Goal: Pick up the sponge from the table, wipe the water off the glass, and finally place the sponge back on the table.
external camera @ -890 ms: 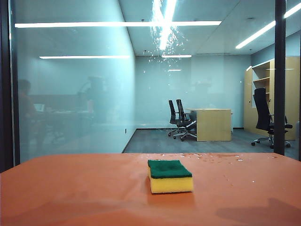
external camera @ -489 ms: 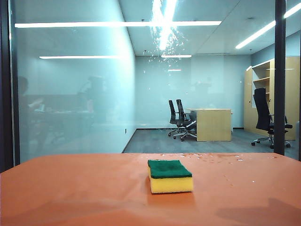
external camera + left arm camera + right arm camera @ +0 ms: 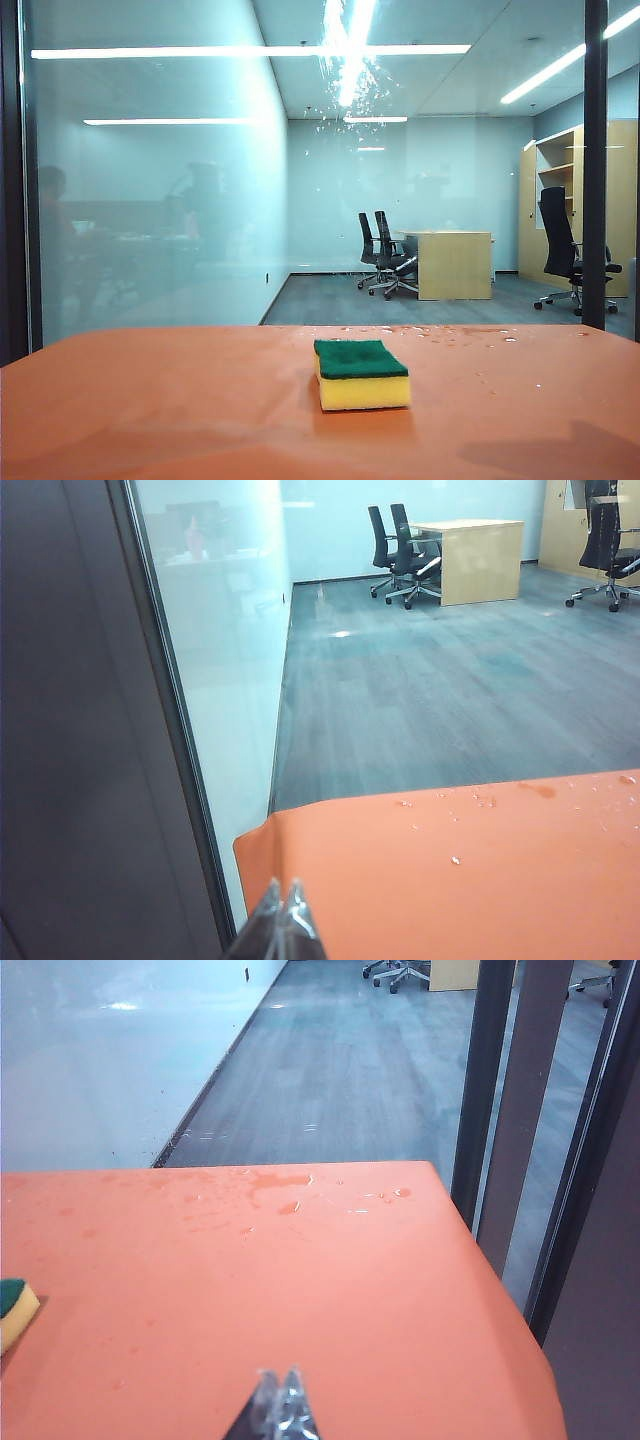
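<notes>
The left pincer [image 3: 281, 920] shows only its tips at the bottom edge of the left wrist view. The tips are pressed together and hold nothing. It hangs over a corner of the orange counter [image 3: 500, 880], next to a dark frame bar [image 3: 90, 730].

The right pincer [image 3: 280, 1405] is also pinched closed and empty, low in the right wrist view. It hangs over the bare counter. The sponge [image 3: 15, 1310] peeks in at the left edge, well apart from it.

In the exterior view no pincer shows. The sponge [image 3: 361, 374] lies flat on the counter, a bit right of the middle, green side up. Behind the counter stands the big glass [image 3: 150, 220]. The water [image 3: 345, 65] sits on it as tiny bright drops, top middle. A few drops [image 3: 450, 332] dot the counter's far edge.
</notes>
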{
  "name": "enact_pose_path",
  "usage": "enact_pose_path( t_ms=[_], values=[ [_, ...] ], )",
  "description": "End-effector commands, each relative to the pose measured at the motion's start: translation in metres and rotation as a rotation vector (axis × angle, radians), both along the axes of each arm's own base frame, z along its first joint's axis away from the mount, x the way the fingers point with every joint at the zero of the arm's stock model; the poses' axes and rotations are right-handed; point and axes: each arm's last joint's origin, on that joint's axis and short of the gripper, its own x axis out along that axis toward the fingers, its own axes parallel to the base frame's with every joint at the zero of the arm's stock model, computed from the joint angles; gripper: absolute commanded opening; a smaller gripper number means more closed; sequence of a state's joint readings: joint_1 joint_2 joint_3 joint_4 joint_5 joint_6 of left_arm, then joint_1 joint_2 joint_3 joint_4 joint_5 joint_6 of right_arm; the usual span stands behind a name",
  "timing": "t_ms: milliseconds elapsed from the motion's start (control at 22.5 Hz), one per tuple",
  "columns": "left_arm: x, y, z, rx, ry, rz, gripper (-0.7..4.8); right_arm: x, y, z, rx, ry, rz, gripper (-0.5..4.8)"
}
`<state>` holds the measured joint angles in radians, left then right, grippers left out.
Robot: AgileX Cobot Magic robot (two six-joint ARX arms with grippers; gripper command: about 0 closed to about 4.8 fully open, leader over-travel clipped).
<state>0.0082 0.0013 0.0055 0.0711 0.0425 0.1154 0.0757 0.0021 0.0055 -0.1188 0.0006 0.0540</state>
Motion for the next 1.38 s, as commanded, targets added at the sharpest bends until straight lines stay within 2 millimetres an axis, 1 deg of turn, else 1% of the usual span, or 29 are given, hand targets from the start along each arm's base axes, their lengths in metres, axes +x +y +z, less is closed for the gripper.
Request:
enact_pose_path(
  t_ms=[44, 667, 756, 845, 934, 1023, 1201, 1379],
  values=[
    [0.000, 0.000, 0.002, 0.001, -0.018, -0.006, -0.05, 0.000, 0.000, 0.000, -0.002, -0.014, 0.000, -0.09],
    [0.000, 0.000, 0.002, 0.001, -0.015, -0.007, -0.05, 0.000, 0.000, 0.001, -0.001, -0.015, 0.004, -0.09],
    [0.000, -0.001, 0.002, 0.003, -0.015, -0.040, -0.05, 0.000, 0.000, 0.001, 0.000, -0.018, 0.003, -0.09],
    [-0.001, -0.003, 0.002, -0.018, -0.013, -0.117, -0.05, 0.000, 0.000, 0.002, 0.008, -0.019, 0.000, -0.09],
    [-0.001, -0.006, 0.002, -0.052, -0.005, -0.208, -0.05, 0.000, 0.000, 0.004, 0.061, -0.018, -0.003, -0.09],
    [-0.001, -0.008, 0.002, -0.084, 0.004, -0.272, -0.05, -0.002, 0.000, 0.012, 0.083, -0.028, -0.004, -0.09],
    [-0.003, -0.011, 0.000, -0.099, 0.032, -0.402, -0.05, -0.008, -0.001, 0.038, 0.105, -0.082, -0.010, -0.09],
    [-0.003, -0.012, -0.003, -0.117, 0.073, -0.456, -0.05, -0.006, 0.000, 0.047, 0.150, -0.052, -0.007, -0.09]
  ],
)
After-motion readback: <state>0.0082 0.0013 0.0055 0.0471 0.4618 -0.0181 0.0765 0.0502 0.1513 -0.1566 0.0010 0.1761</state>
